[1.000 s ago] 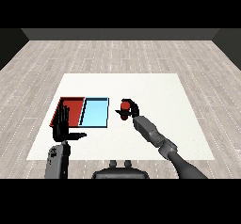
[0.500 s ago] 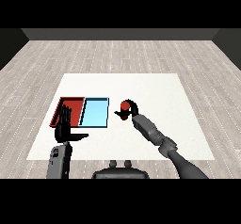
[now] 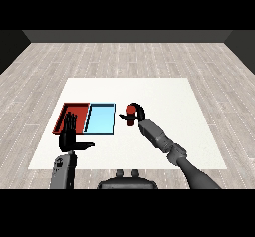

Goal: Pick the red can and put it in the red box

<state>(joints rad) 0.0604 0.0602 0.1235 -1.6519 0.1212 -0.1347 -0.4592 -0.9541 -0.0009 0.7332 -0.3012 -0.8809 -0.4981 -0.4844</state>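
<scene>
red tray (image 3: 74, 109) partly hidden by left hand (image 3: 68, 135), fingers straight; blue tray (image 3: 101, 119) beside it; right hand (image 3: 138, 112) curled round can (image 3: 131, 114).

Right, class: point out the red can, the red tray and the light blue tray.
red can (image 3: 131, 110): head view, its visible top.
red tray (image 3: 79, 111): head view, bare floor.
light blue tray (image 3: 101, 119): head view, middle of its floor.
</scene>
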